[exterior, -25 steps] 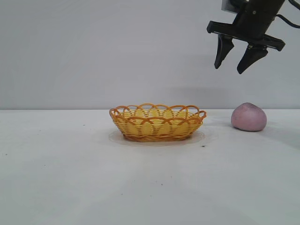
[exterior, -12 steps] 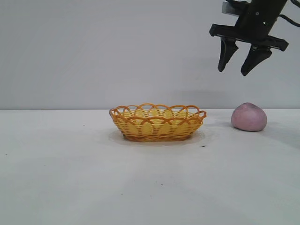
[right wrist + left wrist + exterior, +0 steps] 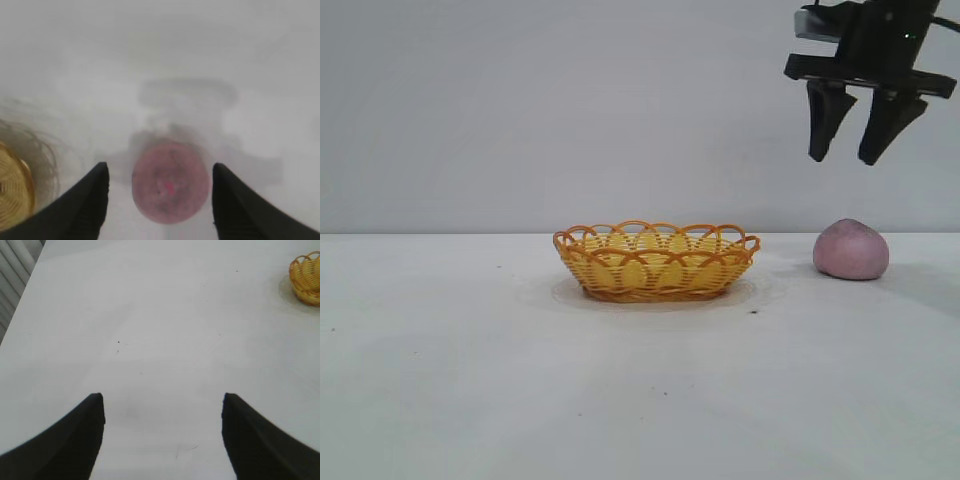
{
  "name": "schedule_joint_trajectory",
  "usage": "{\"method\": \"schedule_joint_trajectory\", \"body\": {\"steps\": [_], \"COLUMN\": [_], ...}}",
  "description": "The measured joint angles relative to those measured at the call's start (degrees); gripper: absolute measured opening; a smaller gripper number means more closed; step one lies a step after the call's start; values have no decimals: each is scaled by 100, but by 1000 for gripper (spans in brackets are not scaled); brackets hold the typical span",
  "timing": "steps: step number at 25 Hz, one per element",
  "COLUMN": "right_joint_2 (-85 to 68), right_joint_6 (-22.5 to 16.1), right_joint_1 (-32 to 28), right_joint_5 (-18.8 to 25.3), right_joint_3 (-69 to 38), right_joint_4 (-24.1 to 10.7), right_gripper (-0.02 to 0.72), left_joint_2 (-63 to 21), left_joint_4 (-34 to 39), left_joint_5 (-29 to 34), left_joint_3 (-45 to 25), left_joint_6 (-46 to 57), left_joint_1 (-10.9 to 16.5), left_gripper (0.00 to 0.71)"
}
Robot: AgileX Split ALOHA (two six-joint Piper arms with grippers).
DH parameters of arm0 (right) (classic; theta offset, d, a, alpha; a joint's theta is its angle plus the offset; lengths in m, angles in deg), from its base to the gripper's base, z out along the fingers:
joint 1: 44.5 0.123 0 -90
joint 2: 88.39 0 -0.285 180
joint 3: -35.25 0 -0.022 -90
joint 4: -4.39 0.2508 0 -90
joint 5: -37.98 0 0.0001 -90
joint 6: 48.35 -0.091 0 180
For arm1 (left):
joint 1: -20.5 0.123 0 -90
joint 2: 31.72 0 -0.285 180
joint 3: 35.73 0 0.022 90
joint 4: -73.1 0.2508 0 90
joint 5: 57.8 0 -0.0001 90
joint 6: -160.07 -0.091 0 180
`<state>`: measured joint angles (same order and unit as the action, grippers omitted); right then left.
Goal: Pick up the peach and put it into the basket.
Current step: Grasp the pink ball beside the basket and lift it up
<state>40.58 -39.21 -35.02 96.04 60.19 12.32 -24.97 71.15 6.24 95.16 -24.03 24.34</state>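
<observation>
The pale mauve-pink peach (image 3: pixel 851 250) rests on the white table at the right, a short gap from the orange-yellow woven basket (image 3: pixel 656 262) at the centre. My right gripper (image 3: pixel 847 159) hangs open high above the peach, fingers pointing down, nothing between them. In the right wrist view the peach (image 3: pixel 170 187) lies below, framed by the two dark fingers, right gripper (image 3: pixel 159 169), with the basket (image 3: pixel 14 192) at one edge. My left gripper (image 3: pixel 163 399) is open over bare table; the basket (image 3: pixel 306 277) shows far off in that view.
The white table (image 3: pixel 470 380) stretches wide in front and to the left of the basket. A plain grey wall stands behind. A few small dark specks dot the tabletop.
The right gripper has moved to the right and turned more upright, so it now hangs above the peach. Basket and peach have not moved.
</observation>
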Motion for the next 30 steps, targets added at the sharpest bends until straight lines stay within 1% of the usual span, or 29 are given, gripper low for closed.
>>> {"method": "schedule_joint_trajectory", "body": {"steps": [3, 11, 17, 18, 23, 24, 26, 30], "right_joint_2": [11, 460, 758, 779, 874, 874, 874, 874], "right_joint_6": [-83, -96, -96, -96, -75, -71, 9, 240], "right_joint_1": [0, 0, 0, 0, 0, 0, 0, 0], "right_joint_5": [185, 207, -28, -54, -215, -246, -256, -210], "right_joint_3": [9, 9, 9, 9, 9, 13, 13, 23], "right_joint_4": [-99, -88, 9, 24, 46, 46, 97, 280], "right_gripper": [413, 413, 413, 353, 190, 202, 202, 61], "left_joint_2": [0, 0, 0, 0, 0, 0, 0, 0], "left_joint_4": [0, -3, -3, -3, -3, -3, -3, -3], "left_joint_5": [0, 0, 0, 0, 0, 0, 0, 0], "left_joint_3": [0, 0, 0, 0, 0, 0, 0, 0], "left_joint_6": [0, 0, 0, 0, 0, 0, 0, 0], "left_joint_1": [0, 0, 0, 0, 0, 0, 0, 0], "left_gripper": [442, 442, 442, 442, 442, 442, 442, 442]}}
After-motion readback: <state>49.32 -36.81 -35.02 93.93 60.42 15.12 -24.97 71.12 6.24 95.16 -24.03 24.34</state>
